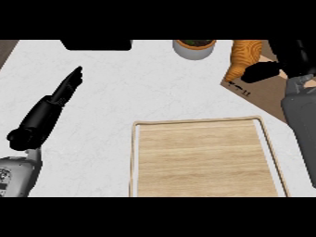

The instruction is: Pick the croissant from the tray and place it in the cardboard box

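Beyond wooden tray [201, 162], right hand [269, 71] clasps croissant [244, 58] over arrow-marked cardboard box [256, 88].

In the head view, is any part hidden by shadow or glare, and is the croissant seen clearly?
Head view: light is even, with no glare on the white counter or wooden tray; the croissant is partly covered by the right hand over the cardboard box; the left hand lies open at the left.

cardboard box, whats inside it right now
The croissant sits over the cardboard box, with the right hand curled on it. The hand and forearm cover most of the box, so anything else in it is hidden.
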{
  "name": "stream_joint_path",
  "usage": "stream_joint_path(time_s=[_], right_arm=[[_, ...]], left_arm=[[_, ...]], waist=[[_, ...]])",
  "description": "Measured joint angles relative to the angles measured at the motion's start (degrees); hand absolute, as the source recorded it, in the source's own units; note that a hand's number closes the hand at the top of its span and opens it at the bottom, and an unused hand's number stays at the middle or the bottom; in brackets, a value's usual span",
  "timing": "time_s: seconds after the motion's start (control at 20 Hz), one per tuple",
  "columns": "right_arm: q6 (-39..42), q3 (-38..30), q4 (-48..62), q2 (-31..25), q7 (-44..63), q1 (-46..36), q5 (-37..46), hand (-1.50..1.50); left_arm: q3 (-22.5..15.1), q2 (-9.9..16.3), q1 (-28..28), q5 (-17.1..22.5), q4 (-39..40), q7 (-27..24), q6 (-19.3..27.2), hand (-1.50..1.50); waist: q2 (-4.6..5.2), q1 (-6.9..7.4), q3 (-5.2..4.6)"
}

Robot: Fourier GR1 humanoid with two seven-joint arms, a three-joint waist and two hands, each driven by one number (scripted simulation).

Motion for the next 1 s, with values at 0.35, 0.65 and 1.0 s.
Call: stream_joint_path(time_s=[0.35,0.65,1.0], right_arm=[[-1.1,-7.4,16.3,-7.3,-8.2,-5.3,-0.1,1.50],[6.5,-7.6,31.5,-13.5,-13.3,-9.4,1.1,1.50],[13.2,-5.9,47.0,-18.7,-21.9,-12.6,4.0,1.50]], left_arm=[[0.0,-0.5,0.6,-0.7,-0.3,-0.9,-0.8,0.00],[0.8,-0.1,-0.6,-0.5,1.0,-1.4,-1.7,0.00],[0.0,-1.2,-1.2,-1.2,0.1,-0.4,-1.6,0.00]], waist=[[0.23,0.61,0.00],[0.59,1.34,0.00],[0.79,2.04,0.05]])
